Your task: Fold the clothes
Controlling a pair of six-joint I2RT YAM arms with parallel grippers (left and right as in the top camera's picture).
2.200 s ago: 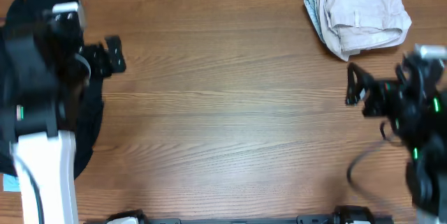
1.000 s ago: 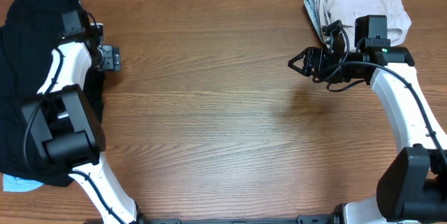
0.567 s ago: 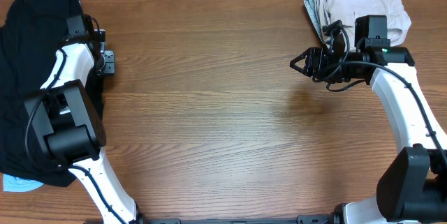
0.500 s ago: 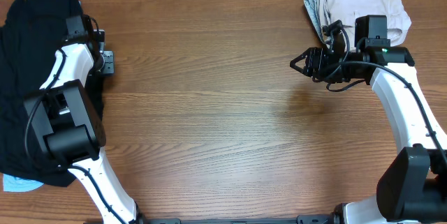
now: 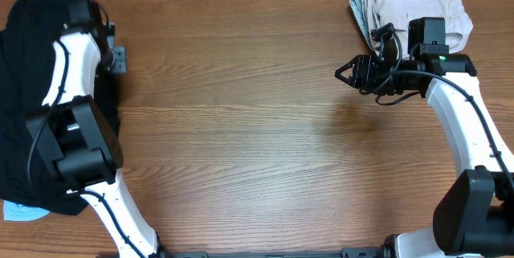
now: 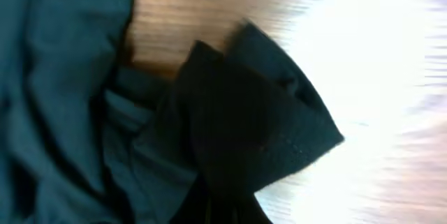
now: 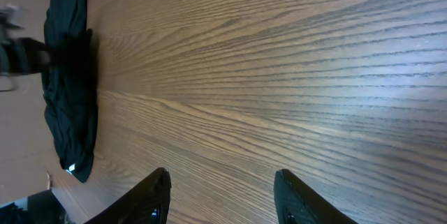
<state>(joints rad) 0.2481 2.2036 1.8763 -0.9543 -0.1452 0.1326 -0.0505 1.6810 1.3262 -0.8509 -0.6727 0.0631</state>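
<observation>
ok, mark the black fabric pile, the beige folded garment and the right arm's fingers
black fabric pile [image 5: 16,65], overhead view, middle of the heap.
beige folded garment [image 5: 418,13], overhead view, top layer.
right arm's black fingers [image 7: 155,199], right wrist view, surface of one finger.

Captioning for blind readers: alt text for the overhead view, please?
A heap of limp black fabric garments lies at the left edge of the wooden table, the left gripper at its rim. The right gripper, open, hovers over bare wood beside a crumpled beige and light-blue cloth bundle at top right.
</observation>
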